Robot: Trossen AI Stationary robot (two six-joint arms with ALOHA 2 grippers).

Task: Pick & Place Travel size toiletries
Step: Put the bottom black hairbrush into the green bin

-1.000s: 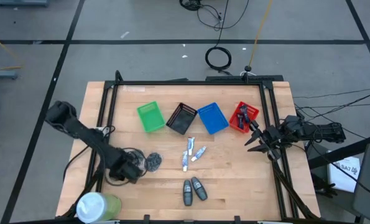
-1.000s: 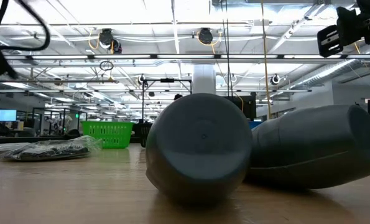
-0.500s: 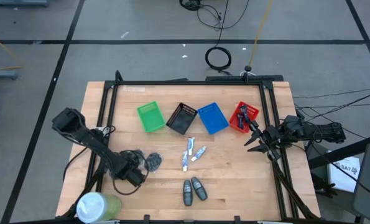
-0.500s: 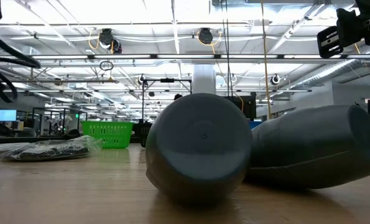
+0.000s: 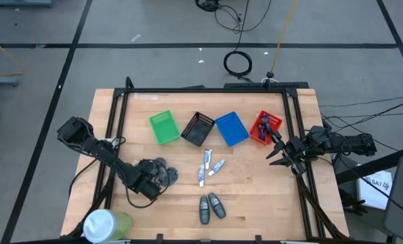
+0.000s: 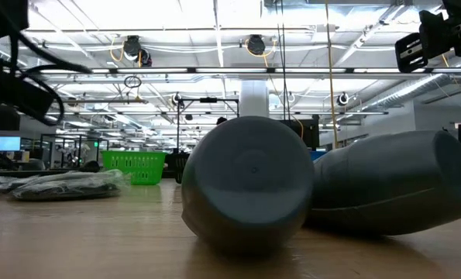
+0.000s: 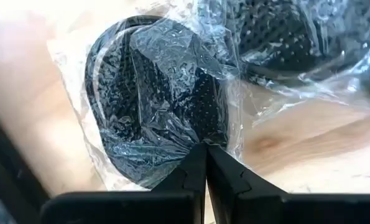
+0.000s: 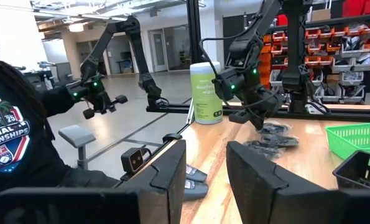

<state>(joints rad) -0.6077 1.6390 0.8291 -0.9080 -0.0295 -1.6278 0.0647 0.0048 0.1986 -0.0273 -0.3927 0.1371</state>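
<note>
Pale wood makes up your bench (image 5: 255,196), framed by black rails and standing on a grey floor crossed with dark tape lines; a coiled black cable (image 5: 237,63) lies on that floor beyond the far edge. Along the far half of the bench you have four baskets in a row: green basket (image 5: 164,127), black basket (image 5: 198,129), blue basket (image 5: 231,129) and red basket (image 5: 265,128), the red one holding dark blue-purple pieces (image 5: 267,122). Your left gripper (image 5: 157,177) is down at the round dark grey bundles (image 5: 163,172) in clear wrap, left of centre; its fingers (image 7: 191,171) are pressed together with a fold of the plastic wrap between their tips. Nearer the middle lie the small white-silver tubes (image 5: 209,167), and toward the near edge the two grey oval bottles (image 5: 210,207) rest side by side, touching. A large white-and-green cylinder (image 5: 106,224) stands at the near left corner. Your right gripper (image 5: 280,154) hangs at the right rail, just beside the red basket, fingers (image 8: 172,174) spread apart and holding nothing. Looking level across the bench, you see a hall with bright ceiling strip lights, pipes and more workstations; the right wrist view shows shelves with orange bins and a person's dark sleeve (image 8: 10,143) close by.
</note>
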